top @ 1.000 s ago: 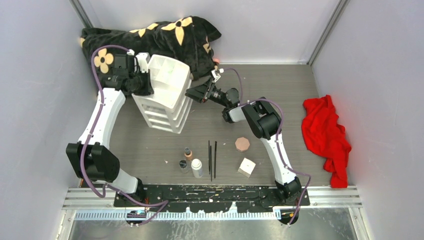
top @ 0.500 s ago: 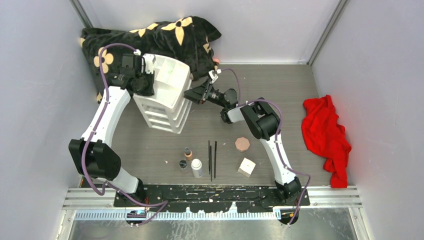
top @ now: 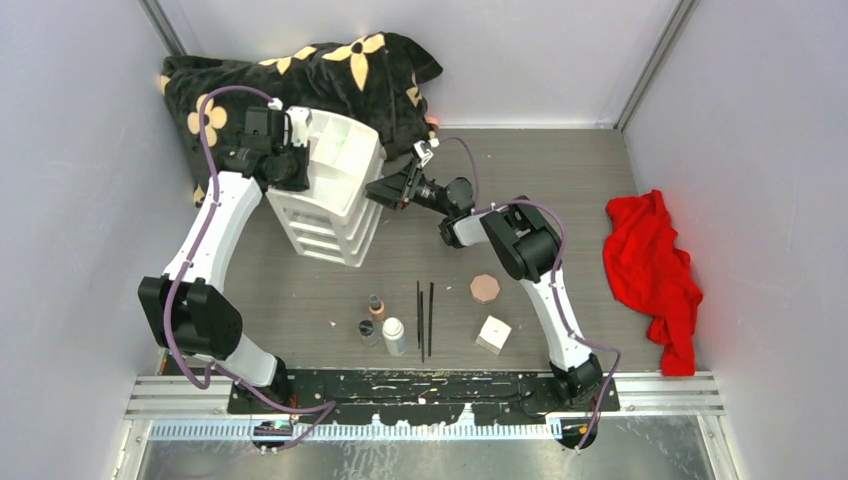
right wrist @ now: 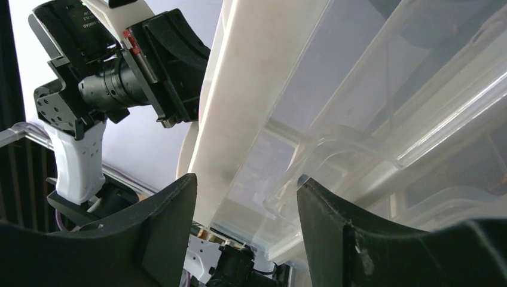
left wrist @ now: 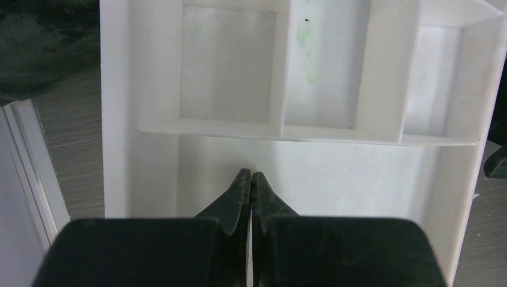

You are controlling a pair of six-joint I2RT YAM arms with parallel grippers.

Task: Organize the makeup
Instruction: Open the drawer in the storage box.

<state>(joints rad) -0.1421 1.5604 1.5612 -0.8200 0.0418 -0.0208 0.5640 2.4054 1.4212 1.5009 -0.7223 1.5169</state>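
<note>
Makeup all loose on the near-centre of the table (top: 560,170), none in the organiser: white bottle (top: 394,336) upright, small clear jar (top: 367,331) just beside it on its left, tan dark-capped bottle (top: 376,306) just behind, thin black sticks (top: 425,320) lying parallel to the right, then octagonal compact (top: 485,289) and white cube (top: 493,334). Behind them, stacked-drawer box (top: 335,190). Left gripper (left wrist: 251,182) fully closed, holding nothing, tips over the box's top tray. Right gripper (right wrist: 245,185) has jaws apart at the box's right side, a clear drawer edge between them; contact cannot be told. Surface is grey wood-grain. Black flowered cloth (top: 330,65) at far left, red cloth (top: 650,265) at right; pale walls (top: 70,200) surround.
</note>
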